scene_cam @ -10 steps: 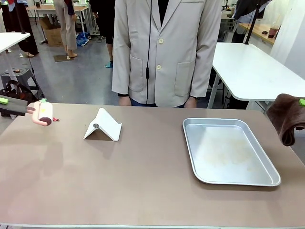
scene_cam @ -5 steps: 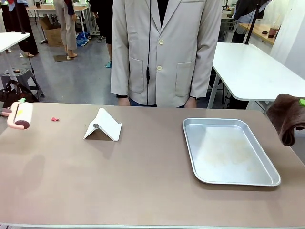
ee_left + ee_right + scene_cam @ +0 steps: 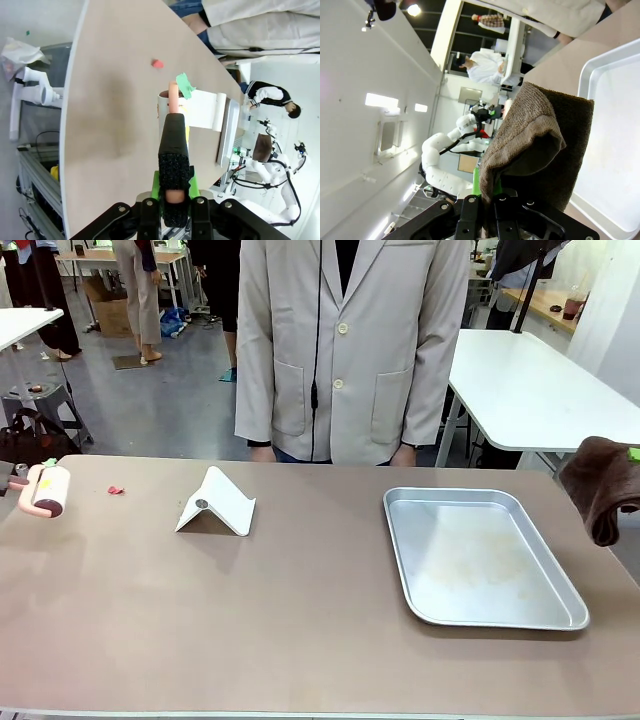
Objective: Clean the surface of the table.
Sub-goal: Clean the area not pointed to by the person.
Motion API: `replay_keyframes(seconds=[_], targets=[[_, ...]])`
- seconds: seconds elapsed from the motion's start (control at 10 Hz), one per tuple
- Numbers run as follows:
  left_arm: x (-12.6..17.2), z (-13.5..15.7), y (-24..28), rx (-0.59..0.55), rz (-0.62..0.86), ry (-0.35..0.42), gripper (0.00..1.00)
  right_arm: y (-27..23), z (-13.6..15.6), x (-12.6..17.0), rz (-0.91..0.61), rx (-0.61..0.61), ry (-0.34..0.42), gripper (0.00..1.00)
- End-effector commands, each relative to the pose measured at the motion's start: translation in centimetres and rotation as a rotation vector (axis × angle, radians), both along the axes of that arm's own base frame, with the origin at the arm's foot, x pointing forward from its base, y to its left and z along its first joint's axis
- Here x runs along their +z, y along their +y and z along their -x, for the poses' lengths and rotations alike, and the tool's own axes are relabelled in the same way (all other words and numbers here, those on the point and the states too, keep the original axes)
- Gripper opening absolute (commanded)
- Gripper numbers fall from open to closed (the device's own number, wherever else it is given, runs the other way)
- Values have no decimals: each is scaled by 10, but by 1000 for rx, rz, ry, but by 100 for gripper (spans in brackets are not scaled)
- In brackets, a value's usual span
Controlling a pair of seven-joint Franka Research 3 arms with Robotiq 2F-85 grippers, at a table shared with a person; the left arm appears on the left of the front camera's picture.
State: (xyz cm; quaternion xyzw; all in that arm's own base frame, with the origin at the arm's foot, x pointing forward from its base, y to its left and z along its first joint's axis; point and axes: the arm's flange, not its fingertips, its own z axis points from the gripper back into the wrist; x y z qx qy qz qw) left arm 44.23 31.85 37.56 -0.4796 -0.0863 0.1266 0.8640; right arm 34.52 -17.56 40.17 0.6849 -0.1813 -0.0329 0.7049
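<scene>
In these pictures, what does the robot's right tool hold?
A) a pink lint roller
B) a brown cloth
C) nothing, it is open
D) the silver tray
B: the right tool is shut on a brown cloth, which hangs from it at the right end of the table, apart from the tray.

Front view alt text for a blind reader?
A table holds a white folded stand, a red scrap and a metal tray; a pink lint roller hangs at its left edge, a brown cloth at its right. A person stands behind.
</scene>
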Motion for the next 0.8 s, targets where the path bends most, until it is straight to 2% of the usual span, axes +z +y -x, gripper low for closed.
replay_keyframes(seconds=[0.0,0.7], targets=[[-2,-24,10,10,-15,57,22,-1,2,4,-8,4,-10,7],[-28,-72,-7,28,-84,66,22,-1,2,4,-8,4,-10,7]])
